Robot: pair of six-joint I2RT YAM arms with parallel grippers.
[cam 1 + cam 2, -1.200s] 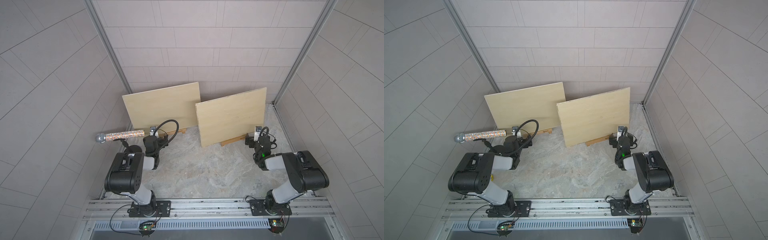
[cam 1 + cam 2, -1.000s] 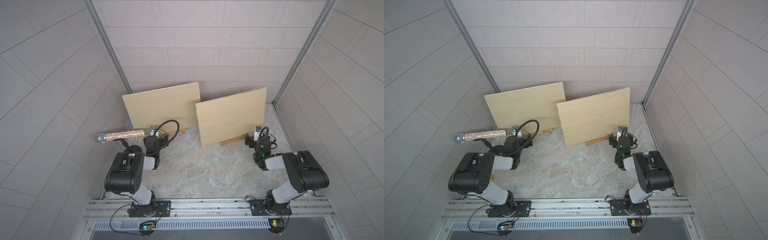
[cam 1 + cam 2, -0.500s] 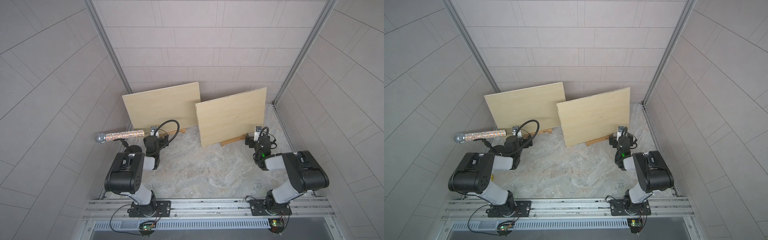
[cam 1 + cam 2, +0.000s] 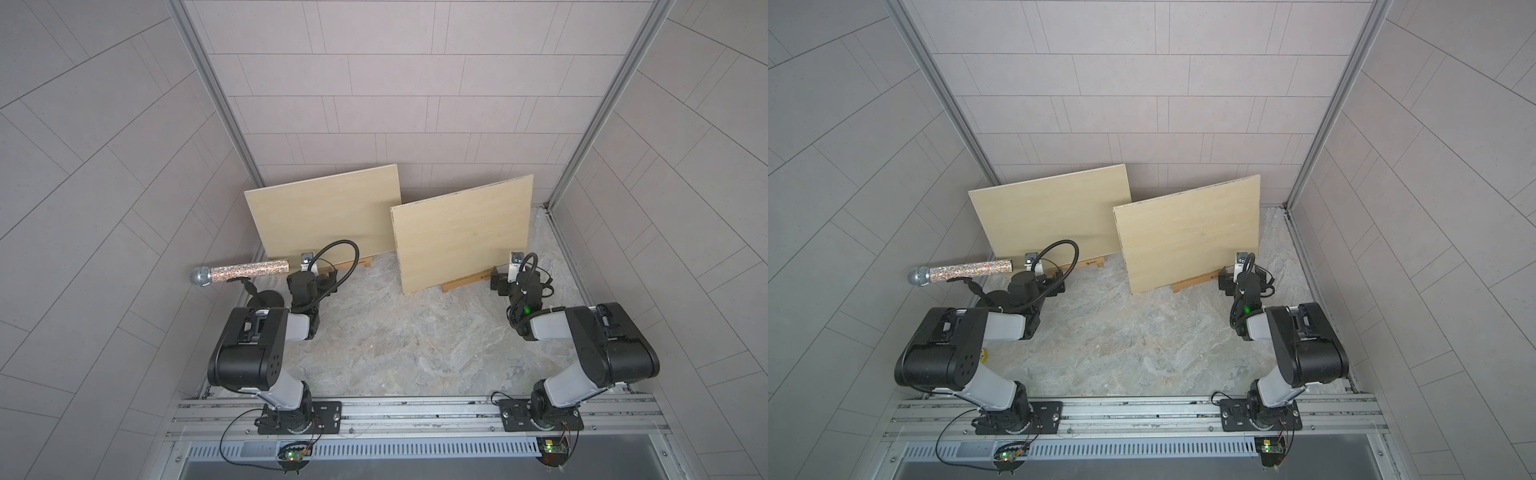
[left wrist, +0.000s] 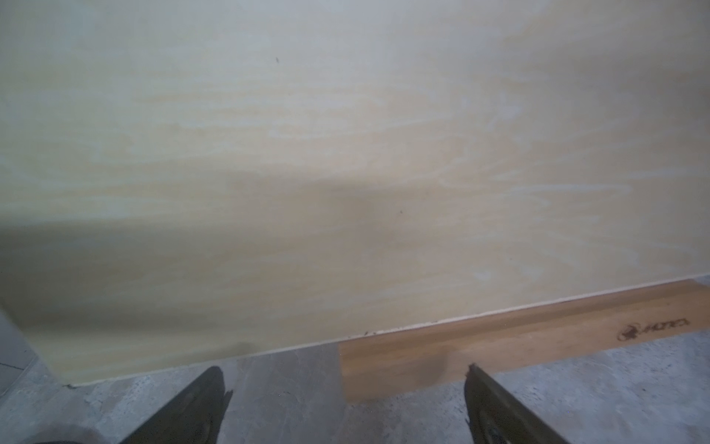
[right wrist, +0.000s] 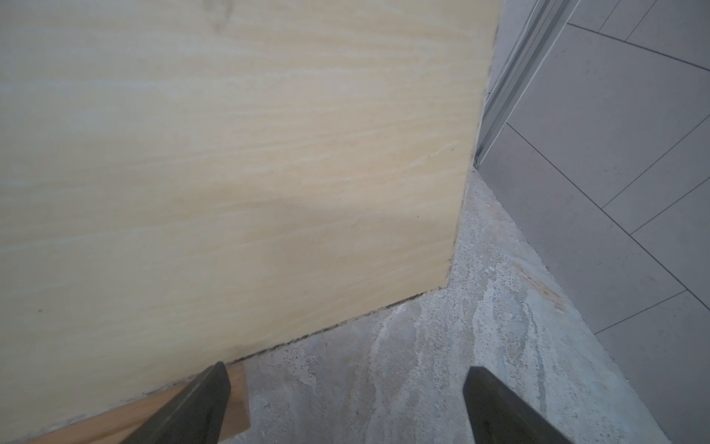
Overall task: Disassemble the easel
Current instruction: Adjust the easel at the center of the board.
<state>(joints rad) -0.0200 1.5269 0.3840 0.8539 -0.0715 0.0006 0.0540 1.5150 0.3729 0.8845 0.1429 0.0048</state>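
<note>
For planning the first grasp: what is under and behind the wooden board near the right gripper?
Under the wooden board, at its lower edge, a brown wooden ledge strip sticks out onto the stone tabletop. Whatever stands behind the board is covered.

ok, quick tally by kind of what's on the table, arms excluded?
wooden boards: 2, both propped up
easel ledges: 2, one under each board
microphone on a black stand: 1
Total: 5
</note>
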